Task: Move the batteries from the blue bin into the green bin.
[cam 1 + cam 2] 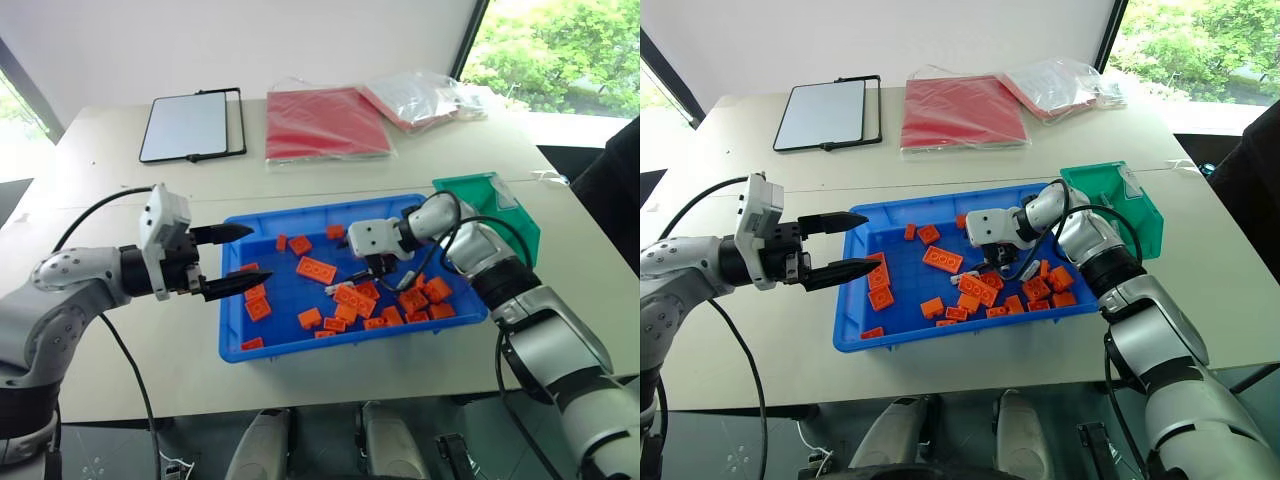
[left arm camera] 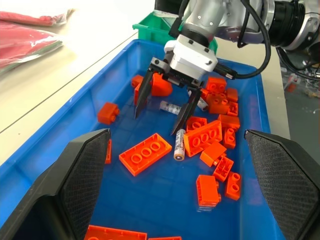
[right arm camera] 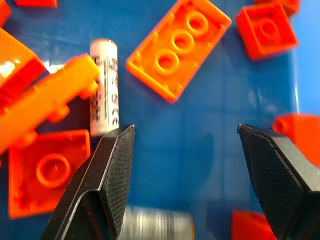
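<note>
Right gripper (image 2: pixel 162 110) angled down into blue bin (image 1: pixel 240 300), jaws apart over a flat-lying battery (image 2: pixel 179 144); left gripper (image 1: pixel 240 260) level, spread.

The right gripper (image 1: pixel 1008 266) hangs open over orange bricks (image 1: pixel 970 290) in the blue bin (image 1: pixel 855 335).

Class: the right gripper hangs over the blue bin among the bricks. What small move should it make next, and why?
Probably shift the right gripper sideways and lower it to straddle a battery. Its fingers stand open over the blue bin with nothing between them; one battery lies beside a fingertip, another between the fingers but farther back. The green bin waits behind.
</note>
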Controlling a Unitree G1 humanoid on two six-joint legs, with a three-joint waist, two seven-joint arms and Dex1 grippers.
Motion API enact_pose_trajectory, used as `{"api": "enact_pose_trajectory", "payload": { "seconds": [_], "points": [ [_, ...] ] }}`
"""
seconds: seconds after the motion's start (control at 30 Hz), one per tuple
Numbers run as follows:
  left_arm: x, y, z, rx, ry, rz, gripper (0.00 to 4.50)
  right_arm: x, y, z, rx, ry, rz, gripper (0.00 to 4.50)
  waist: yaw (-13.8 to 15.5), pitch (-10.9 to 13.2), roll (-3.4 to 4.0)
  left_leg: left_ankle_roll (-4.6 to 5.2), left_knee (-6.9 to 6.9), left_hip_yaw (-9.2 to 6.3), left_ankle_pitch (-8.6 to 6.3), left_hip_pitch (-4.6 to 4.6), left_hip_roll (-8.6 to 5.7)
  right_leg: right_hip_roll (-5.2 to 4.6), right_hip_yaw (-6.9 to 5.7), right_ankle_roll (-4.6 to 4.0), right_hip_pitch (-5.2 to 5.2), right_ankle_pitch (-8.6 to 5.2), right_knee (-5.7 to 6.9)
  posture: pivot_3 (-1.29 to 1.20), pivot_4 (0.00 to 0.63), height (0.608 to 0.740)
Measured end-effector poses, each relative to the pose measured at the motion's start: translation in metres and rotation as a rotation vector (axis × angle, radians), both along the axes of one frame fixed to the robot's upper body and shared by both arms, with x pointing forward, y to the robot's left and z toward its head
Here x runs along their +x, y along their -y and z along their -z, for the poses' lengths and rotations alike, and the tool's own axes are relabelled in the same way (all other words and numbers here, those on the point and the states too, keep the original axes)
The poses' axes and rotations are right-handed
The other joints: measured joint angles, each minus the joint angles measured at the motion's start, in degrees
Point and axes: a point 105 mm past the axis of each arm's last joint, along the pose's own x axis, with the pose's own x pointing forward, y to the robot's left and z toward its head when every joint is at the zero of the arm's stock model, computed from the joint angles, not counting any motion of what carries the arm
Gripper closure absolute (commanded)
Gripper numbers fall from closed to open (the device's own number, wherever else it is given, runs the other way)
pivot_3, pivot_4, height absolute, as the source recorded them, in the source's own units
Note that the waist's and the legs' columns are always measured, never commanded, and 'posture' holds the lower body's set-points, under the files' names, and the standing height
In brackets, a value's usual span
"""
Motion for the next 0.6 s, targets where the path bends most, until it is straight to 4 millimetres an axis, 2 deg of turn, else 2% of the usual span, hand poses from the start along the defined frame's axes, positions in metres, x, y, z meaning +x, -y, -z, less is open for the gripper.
{"api": "enact_pose_trajectory", "payload": {
  "seconds": [0.37, 0.6],
  "points": [
    [0.0, 0.002, -0.003, -0.003, 0.013, 0.004, 0.0, -0.003, 0.0, -0.024, 0.063, -0.036, 0.043, 1.14, 0.0, 0.0, 0.0, 0.0, -0.02, 0.0, 0.0, 0.01, 0.0, 0.0, 0.01, 0.0, -0.01, 0.0, 0.01, 0.0, 0.15, 0.731],
    [0.003, 0.001, -0.005, -0.008, 0.016, 0.004, 0.0, -0.021, 0.011, 0.003, 0.021, -0.128, 0.028, 1.14, 0.1, 0.0, 0.0, 0.0, 0.0, 0.05, 0.0, 0.01, -0.01, -0.01, 0.04, 0.0, 0.0, 0.0, 0.01, 0.0, 0.15, 0.731]
  ]
}}
